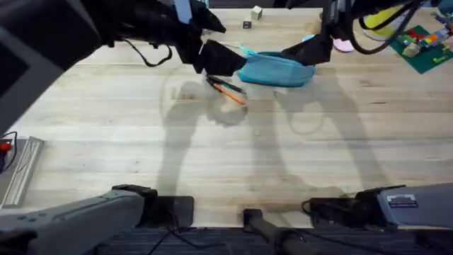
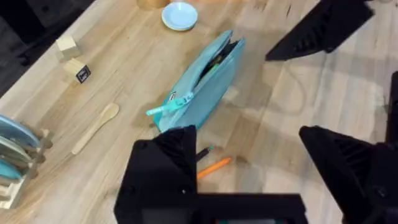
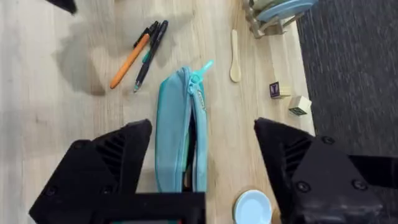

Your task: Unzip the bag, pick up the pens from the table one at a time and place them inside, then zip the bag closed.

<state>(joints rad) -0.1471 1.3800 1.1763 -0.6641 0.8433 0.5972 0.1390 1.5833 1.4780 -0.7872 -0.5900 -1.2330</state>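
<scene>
Bench (image 1: 106, 142): pale plank top, both arms reaching to its far side in the overhead view. Bag (image 1: 277, 69) lies on the far centre of the bench; the overhead shows only its teal side, while the right wrist view looks down into it (image 3: 180, 134) and shows the zipper open along the top, with a dark interior whose contents cannot be made out. Left wrist view shows the bag (image 2: 202, 84) with its teal pull tab at the end nearer the pens. Left end effector (image 2: 249, 171) is open, empty, fingers wide apart, hovering above the pens; in the overhead it sits just left of the bag. Right end effector (image 3: 202, 168) is open, empty, fingers spread either side of the bag, above it. Pens: orange pen (image 3: 130, 60) and black pen (image 3: 149, 53) lie side by side on the bench just beside the bag's tab end, touching or nearly so. In the left wrist view the orange pen (image 2: 214, 167) is half hidden behind the left finger and the black one barely shows.
</scene>
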